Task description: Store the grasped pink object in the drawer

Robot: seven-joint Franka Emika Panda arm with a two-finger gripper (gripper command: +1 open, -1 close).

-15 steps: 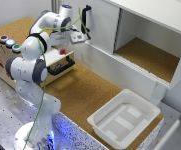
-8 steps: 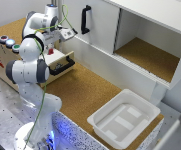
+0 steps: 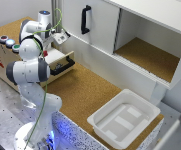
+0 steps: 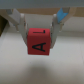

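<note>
In the wrist view, the pink object point(image 4: 39, 41) is a pinkish-red cube with a dark letter on its face, and my gripper point(image 4: 39, 38) is shut on it with a finger on either side. Pale surface lies blurred below it. In the exterior view the gripper point(image 3: 46, 49) points down behind the arm's links, with the pink object point(image 3: 45, 53) showing as a small red spot over the open drawer point(image 3: 56, 58). The drawer is pale wood with a black bar handle point(image 3: 63, 67), pulled out of the small wooden cabinet point(image 3: 1, 60).
Round coloured buttons point(image 3: 10, 43) sit on the cabinet top. A white cupboard with a vertical black handle point(image 3: 85, 20) and an open compartment point(image 3: 145, 55) stands behind. A white plastic tub point(image 3: 122, 117) rests on the cork surface toward the exterior view's right.
The arm has swung toward the exterior view's left and lowered, carrying the pink object from near the cupboard to above the open drawer.
</note>
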